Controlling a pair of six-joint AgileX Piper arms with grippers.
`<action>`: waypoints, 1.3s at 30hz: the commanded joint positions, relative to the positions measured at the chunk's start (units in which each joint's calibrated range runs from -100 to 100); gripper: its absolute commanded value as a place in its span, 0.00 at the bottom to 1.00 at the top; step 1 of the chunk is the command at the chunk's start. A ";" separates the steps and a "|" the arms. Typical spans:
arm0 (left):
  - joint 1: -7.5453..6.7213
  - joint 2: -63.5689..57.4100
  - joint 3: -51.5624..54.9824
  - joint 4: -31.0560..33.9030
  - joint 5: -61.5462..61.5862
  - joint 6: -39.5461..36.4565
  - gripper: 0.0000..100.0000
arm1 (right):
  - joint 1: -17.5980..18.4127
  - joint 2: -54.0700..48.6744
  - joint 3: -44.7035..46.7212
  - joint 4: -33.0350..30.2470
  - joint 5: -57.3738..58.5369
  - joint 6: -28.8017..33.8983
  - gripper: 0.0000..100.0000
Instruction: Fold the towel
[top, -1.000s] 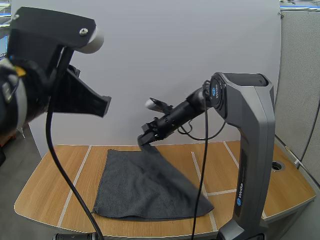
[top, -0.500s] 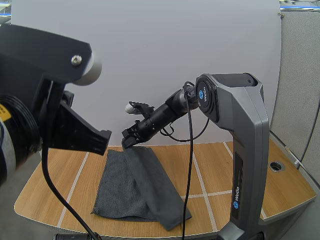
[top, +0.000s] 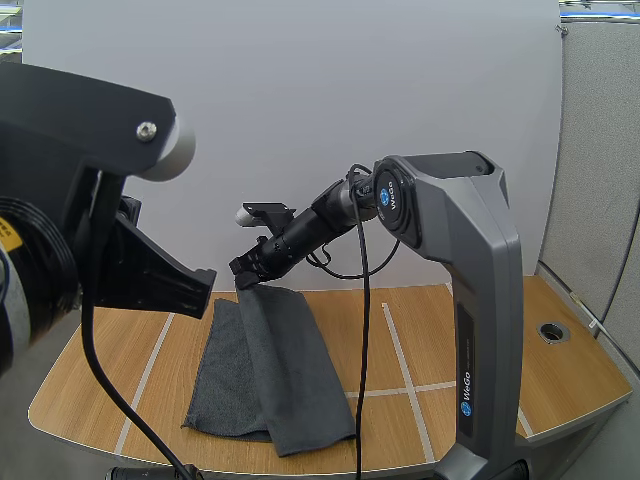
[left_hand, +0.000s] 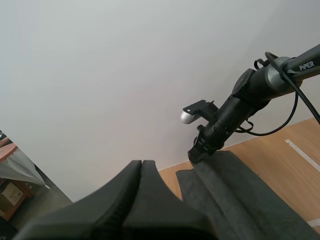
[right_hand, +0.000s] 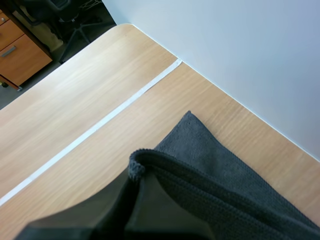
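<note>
Left gripper (left_hand: 141, 164): fingers together on nothing, raised at the near side, about 8 o'clock from the towel.
Towel (top: 290, 370): lies on the table (top: 480, 340), one half folded over. Its long axis runs from 6 to 12 o'clock, and the lower layer shows at the 9 o'clock side.
Right gripper (top: 246, 281): clamped on the towel's far corner at the 12 o'clock end, so this is the farther arm.
Next move: I judge the corner must go down towards 9 o'clock.
Writing: "WeGo" on the grey column (top: 466, 385), "PiPER" on the right arm (left_hand: 306, 64).
</note>
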 joint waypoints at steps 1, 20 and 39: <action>0.09 -0.14 -0.03 0.44 -0.01 -0.34 0.00 | 0.50 1.07 -2.73 -0.03 -0.12 0.98 0.00; 0.09 -0.14 -0.03 1.72 2.72 -1.85 0.00 | 2.33 9.46 -8.28 -1.47 -7.06 2.36 0.00; 0.09 -0.14 -0.03 1.72 2.72 -2.89 0.00 | 2.39 11.71 -8.28 -1.20 -10.77 1.99 0.70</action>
